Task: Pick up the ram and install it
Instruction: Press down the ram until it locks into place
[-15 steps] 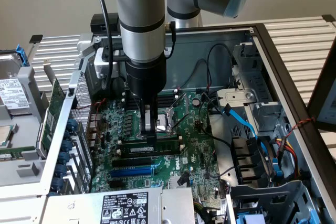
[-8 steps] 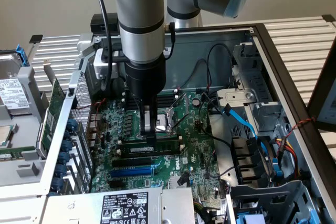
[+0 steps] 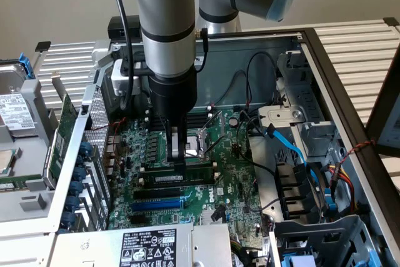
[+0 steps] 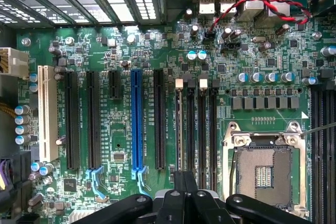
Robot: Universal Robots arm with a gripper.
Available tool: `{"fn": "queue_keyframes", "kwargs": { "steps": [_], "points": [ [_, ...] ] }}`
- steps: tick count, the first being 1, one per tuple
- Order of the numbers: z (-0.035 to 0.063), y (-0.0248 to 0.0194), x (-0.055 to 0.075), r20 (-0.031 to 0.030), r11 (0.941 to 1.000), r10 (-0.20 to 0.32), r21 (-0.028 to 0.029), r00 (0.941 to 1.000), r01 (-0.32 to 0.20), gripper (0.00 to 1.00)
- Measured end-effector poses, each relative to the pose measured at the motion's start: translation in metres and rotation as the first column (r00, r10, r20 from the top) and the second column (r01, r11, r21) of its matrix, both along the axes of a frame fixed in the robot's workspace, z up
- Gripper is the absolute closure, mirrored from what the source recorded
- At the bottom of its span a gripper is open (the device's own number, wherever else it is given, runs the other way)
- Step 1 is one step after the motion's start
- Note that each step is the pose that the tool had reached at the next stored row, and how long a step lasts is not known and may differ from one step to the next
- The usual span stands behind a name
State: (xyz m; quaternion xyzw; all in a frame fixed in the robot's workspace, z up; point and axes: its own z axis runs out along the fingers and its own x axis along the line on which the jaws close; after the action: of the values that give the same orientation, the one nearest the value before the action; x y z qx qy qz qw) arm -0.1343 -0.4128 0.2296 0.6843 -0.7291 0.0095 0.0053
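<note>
Exterior view, nearest first: a labelled power supply sits at the front edge of the open computer case, and behind it the green motherboard carries a blue slot and long black slots. Just beyond these lies the ram, a thin green stick with a white label strip, standing on edge in the memory slot area; whether it is fully seated I cannot tell. Its long axis runs across the board, from the exterior view's left toward the right, parallel to the black slots. The gripper hangs directly over it with its jaws pinched fully together, fingertips at the stick's top edge, apparently pressing rather than clasping. To do this well, I judge the push should stay straight down and even along the stick. Farther back sits the bare processor socket.
</note>
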Motion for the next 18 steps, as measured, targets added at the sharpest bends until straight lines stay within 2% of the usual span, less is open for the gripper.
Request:
{"fn": "queue_keyframes", "kwargs": {
  "steps": [18],
  "points": [
    [-0.0002,-0.001,0.0,0.0002,1.0,0.0,0.0004,1.0,0.0,0.89]
  ]
}}
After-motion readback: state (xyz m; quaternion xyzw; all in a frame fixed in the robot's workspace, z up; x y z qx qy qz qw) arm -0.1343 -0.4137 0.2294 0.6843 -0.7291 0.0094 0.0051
